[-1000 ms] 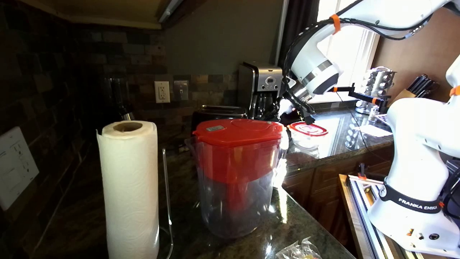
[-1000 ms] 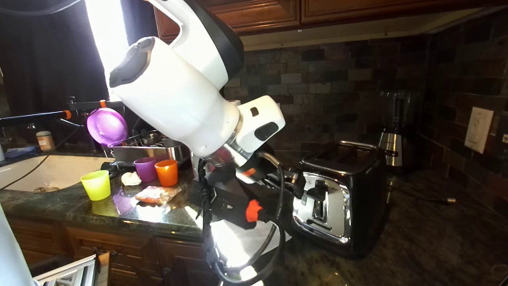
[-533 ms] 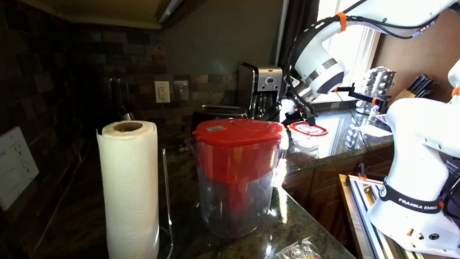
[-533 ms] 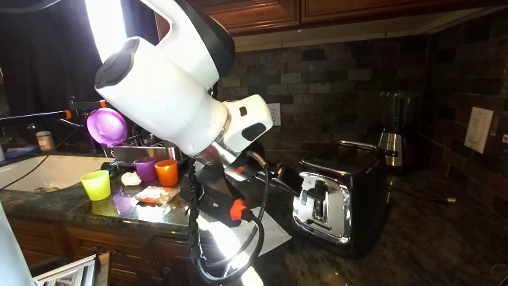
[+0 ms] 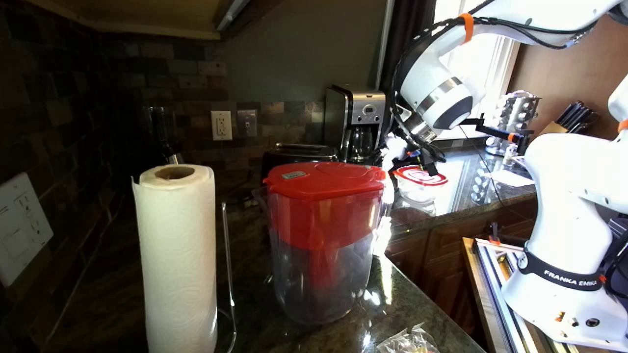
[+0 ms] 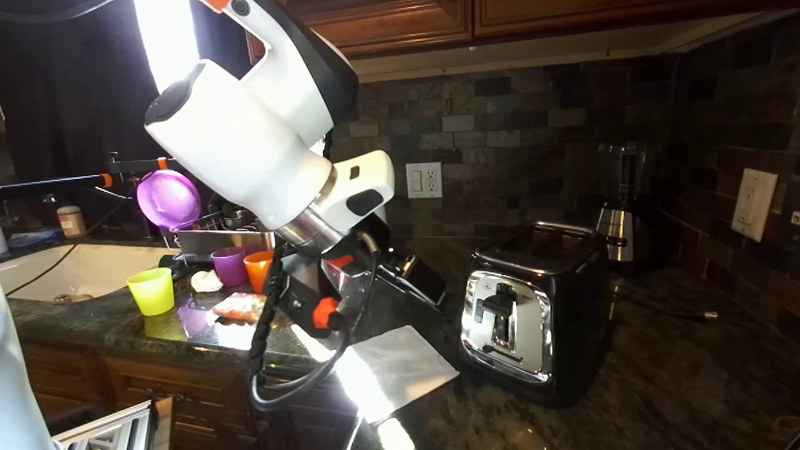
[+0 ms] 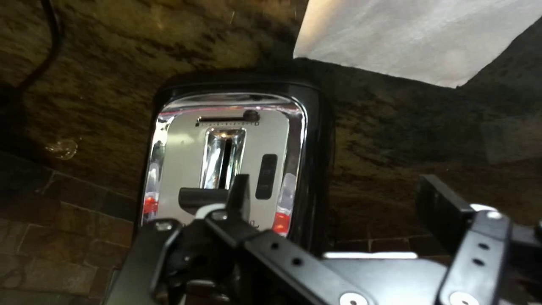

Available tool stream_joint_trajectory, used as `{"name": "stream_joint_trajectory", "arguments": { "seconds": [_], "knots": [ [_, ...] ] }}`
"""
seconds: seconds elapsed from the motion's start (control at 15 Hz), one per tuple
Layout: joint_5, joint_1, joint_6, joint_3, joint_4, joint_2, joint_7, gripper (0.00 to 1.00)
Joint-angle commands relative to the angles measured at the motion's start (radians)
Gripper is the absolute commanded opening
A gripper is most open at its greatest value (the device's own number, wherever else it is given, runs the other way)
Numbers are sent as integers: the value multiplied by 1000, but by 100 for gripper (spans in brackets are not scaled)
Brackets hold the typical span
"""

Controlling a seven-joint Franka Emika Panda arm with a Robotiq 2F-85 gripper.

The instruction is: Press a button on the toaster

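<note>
The toaster (image 6: 578, 319) stands on the dark counter, black with a shiny metal front; in an exterior view only its top (image 5: 301, 152) shows behind the red-lidded pitcher. On its front, in the wrist view, I see a black strip of buttons (image 7: 266, 176), a dark lever (image 7: 203, 197) and a slider knob (image 7: 251, 115). My gripper (image 7: 334, 190) is wide open, holding nothing. In the wrist view one finger overlaps the lever's edge, while the other lies well beside the toaster. An exterior view shows the gripper (image 6: 434, 297) apart from the toaster's front, with a gap between.
A pale sheet (image 6: 403, 362) lies on the counter near the toaster. Near the sink are a yellow cup (image 6: 151, 292), a purple cup (image 6: 229, 267) and an orange cup (image 6: 257, 272). The red-lidded pitcher (image 5: 324, 235), paper-towel roll (image 5: 179, 260) and coffee maker (image 5: 360, 117) stand around.
My gripper has drawn back from the toaster's front, leaving a wider gap, and its jaws have spread. The toaster stays in place. More of the sheet and a wall outlet now show.
</note>
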Motion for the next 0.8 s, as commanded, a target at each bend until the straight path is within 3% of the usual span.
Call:
{"name": "stream_joint_trajectory", "arguments": {
  "seconds": [0.0, 0.2, 0.27, 0.73],
  "knots": [
    [209, 131, 171, -28, -13, -80, -97, 100],
    [397, 230, 364, -43, -17, -196, -199, 100],
    [284, 168, 272, -8, 2, -71, -98, 100],
    [293, 177, 292, -7, 2, -82, -106, 100]
  ]
}}
